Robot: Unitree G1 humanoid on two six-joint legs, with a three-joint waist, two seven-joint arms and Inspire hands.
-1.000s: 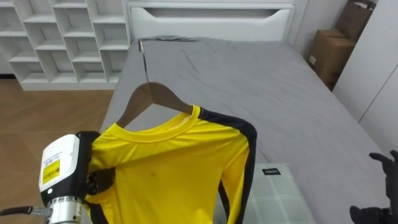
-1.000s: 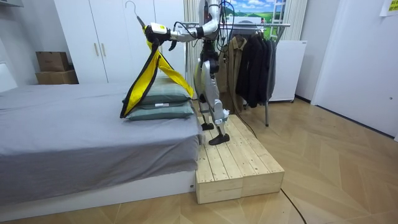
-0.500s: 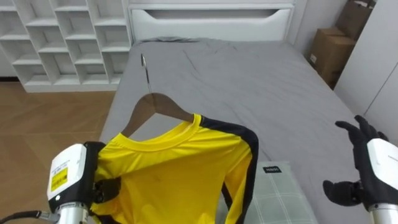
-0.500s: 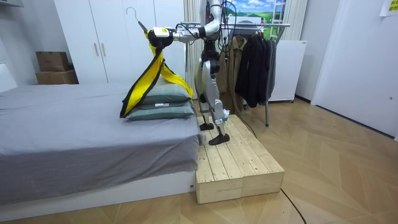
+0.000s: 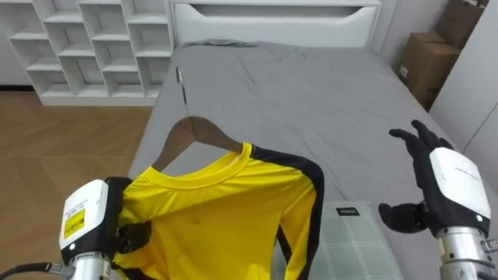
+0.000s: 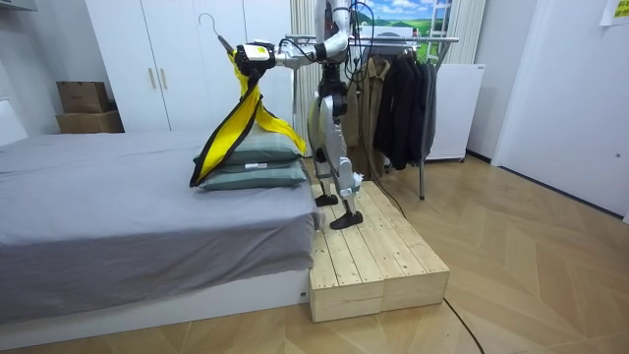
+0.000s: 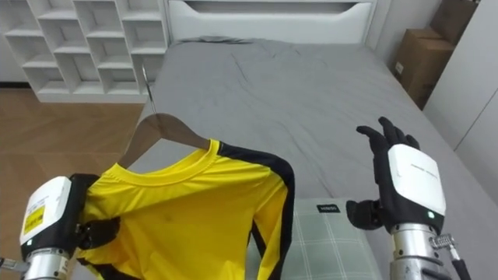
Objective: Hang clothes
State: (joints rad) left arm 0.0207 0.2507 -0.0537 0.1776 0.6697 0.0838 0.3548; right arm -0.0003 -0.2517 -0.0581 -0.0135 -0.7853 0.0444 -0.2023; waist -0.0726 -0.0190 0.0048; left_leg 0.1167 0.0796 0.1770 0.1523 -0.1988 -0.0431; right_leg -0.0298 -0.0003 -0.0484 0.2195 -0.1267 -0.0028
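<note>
A yellow long-sleeved shirt (image 5: 222,206) with black trim hangs on a wooden hanger (image 5: 196,132) whose metal hook (image 5: 181,82) points up. My left hand (image 5: 118,229) is shut on the shirt's shoulder and the hanger's end at the lower left. To the right of the shirt my right hand (image 5: 436,187) is raised with fingers spread open, holding nothing. In the room view I stand on a wooden platform (image 6: 369,251) at the bed's end, holding the shirt (image 6: 241,123) up over the pillows.
The grey bed (image 5: 327,101) stretches ahead to a white headboard (image 5: 272,17). Green-grey pillows (image 5: 350,245) lie below the shirt. White cube shelves (image 5: 82,43) stand at the left, cardboard boxes (image 5: 432,58) at the right. A clothes rack with dark garments (image 6: 398,93) stands behind me.
My right hand has risen from the lower right corner and moved in toward the shirt. The shirt and hanger stay held by my left hand, almost unmoved.
</note>
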